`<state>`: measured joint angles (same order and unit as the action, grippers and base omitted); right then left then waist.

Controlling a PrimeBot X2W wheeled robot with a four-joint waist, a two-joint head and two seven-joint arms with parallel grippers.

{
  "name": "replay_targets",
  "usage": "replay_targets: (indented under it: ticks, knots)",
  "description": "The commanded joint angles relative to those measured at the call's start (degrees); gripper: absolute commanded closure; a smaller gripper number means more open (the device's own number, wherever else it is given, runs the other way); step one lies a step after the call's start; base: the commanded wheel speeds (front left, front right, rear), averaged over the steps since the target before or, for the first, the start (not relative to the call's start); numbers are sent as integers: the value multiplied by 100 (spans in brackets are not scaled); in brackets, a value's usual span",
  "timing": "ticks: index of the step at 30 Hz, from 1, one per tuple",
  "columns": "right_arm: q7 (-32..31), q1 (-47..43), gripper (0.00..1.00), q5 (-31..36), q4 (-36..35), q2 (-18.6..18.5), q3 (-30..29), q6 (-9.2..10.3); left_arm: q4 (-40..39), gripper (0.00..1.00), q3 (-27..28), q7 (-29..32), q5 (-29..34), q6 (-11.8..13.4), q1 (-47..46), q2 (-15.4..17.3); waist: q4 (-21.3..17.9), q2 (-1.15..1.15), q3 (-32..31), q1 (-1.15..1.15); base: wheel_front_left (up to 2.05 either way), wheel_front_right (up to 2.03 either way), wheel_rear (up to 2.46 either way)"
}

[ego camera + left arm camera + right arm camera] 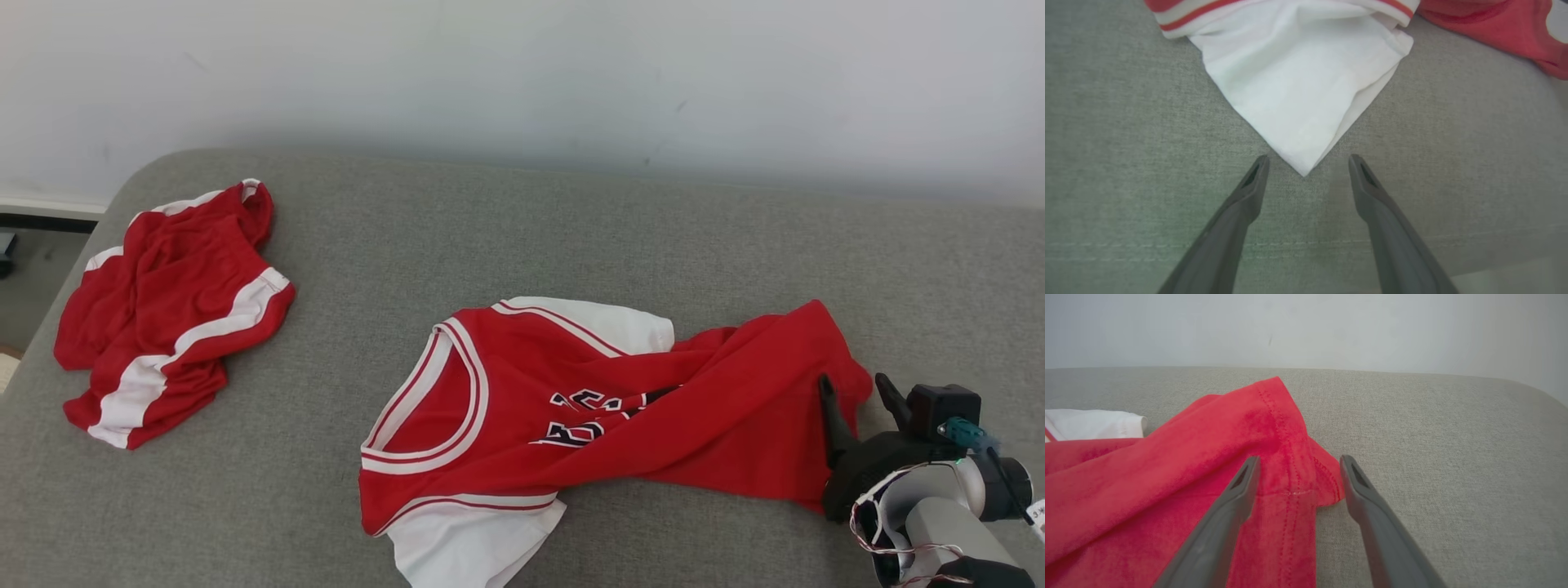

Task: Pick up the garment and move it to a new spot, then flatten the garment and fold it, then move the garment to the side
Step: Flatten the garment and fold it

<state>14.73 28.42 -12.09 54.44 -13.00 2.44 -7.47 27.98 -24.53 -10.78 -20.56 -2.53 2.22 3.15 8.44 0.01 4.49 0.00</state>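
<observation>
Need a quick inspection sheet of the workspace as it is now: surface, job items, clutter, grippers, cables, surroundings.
Surface: grey fabric cushion, woven texture.
Job's things: red jersey lying mid-cushion, twisted and bunched, not flat; one white sleeve points toward the robot.
Clutter: red shorts with white stripes, crumpled at the far left, apart from the jersey.
Grippers: left gripper open, tips either side of the sleeve's corner, not gripping; right gripper open, at the jersey's hem corner.
Cables: thin wires looped at the right wrist.
Surroundings: pale wall behind; floor at far left.
</observation>
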Motion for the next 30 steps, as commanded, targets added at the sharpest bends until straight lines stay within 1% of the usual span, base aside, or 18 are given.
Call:
replay_targets:
  ticks: [1, 3, 4, 5, 6, 7, 8, 9, 10, 12, 17, 24, 27, 30]
  knots:
    - [31, 91, 0, -35, 126, -21, 33, -7, 64, 0, -54, 22, -22, -34, -82, -24, 51, -1, 42, 0, 0, 0, 0]
    - [35, 193, 0, -71, 317, -2, 74, -7, 134, 0, -76, 16, -107, -70, -157, -26, 77, -1, 61, 0, 0, 0, 0]
    - [25, 218, 2, -87, 424, 13, 87, -8, 181, 0, -92, 13, -134, -90, -188, -28, 87, -1, 70, 0, 0, 0, 0]
    - [10, 246, 16, -92, 551, 19, 106, -7, 224, 0, -115, 2, -161, -94, -232, -28, 100, -1, 75, 0, 0, 0, 0]
    - [18, 283, 41, -115, 593, 22, 128, -7, 268, 0, -145, 5, -199, -94, -273, -28, 121, -1, 77, 0, 0, 0, 0]
    - [32, 313, 61, -147, 597, 16, 136, -8, 318, 0, -180, 13, -219, -119, -301, -30, 135, -1, 72, 0, 0, 0, 0]
    - [38, 318, 84, -146, 624, 9, 165, -8, 366, 7, -199, -3, -249, -133, -344, -29, 141, -1, 64, 0, 0, 0, 0]
    - [46, 305, 100, -152, 629, 10, 194, -8, 404, 42, -201, -16, -283, -135, -380, -28, 140, -1, 48, 0, 0, 0, 0]
    - [50, 285, 100, -169, 608, 16, 216, -7, 441, 100, -219, -35, -301, -142, -408, -29, 135, -1, 31, 0, 0, 0, 0]
    - [53, 262, 100, -176, 562, 7, 227, -7, 471, 100, -231, -77, -312, -146, -452, -32, 134, -1, 11, 0, 0, 0, 0]
    - [47, -9, 100, -203, 190, -22, 155, -7, 455, 100, -218, -245, -400, -131, -522, -27, 126, -1, -120, 0, 0, 0, 0]
    - [49, -571, 100, -461, -481, -26, 98, -7, 55, 100, -111, -370, -417, -3, -305, 51, 92, -1, -304, 0, 0, 0, 0]
    - [50, -739, 100, -629, -718, -79, 154, -8, -302, 100, -39, -383, -408, 45, -255, 165, 68, -1, -376, 0, 0, 0, 0]
    - [37, -765, 100, -837, -920, -143, 282, -7, -710, 100, -9, -247, -349, 16, -404, 386, 42, -1, -395, 0, 0, 0, 0]
